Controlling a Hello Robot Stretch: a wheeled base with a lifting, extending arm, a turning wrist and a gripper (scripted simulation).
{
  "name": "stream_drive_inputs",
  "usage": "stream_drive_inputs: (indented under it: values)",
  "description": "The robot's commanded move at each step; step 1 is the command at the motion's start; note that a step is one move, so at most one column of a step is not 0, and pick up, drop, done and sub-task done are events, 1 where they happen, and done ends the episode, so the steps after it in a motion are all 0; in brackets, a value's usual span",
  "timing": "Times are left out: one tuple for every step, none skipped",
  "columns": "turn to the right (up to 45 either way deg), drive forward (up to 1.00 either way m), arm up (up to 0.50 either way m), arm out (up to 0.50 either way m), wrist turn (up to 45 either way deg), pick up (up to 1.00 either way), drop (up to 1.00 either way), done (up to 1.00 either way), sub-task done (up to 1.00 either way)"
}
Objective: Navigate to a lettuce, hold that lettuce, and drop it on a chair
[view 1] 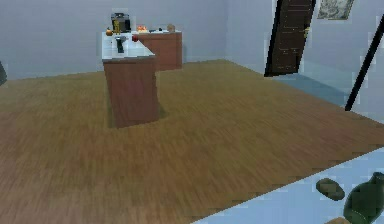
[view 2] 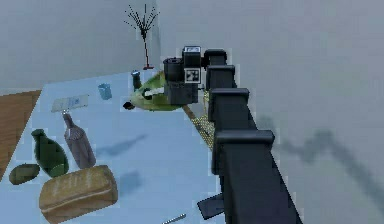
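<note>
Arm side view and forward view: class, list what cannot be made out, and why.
Arm side view: whether the gripper holds anything; a green thing lies behind it.
Forward view: small things on the far counter, too small to name.
Forward view: dark green thing, cut off at the bottom-right corner.

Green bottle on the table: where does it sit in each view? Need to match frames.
Forward view: green bottle in the bottom right corner, on the pale tabletop, just right of a small dark lump.
Arm side view: green bottle at lower left on the pale tabletop, left of a brown bottle.
Shared landmark: the small dark lump beside the bottle.
</note>
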Motion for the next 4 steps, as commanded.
stream_drive_inputs:
  values:
    - [0.0,0.0,0.0,0.0,-45.0,0.0,0.0,0.0,0.0]
    - [0.0,0.0,0.0,0.0,-45.0,0.0,0.0,0.0,0.0]
    - [0.0,0.0,0.0,0.0,-21.0,0.0,0.0,0.0,0.0]
    - [0.0,0.0,0.0,-0.28,0.0,0.0,0.0,0.0,0.0]
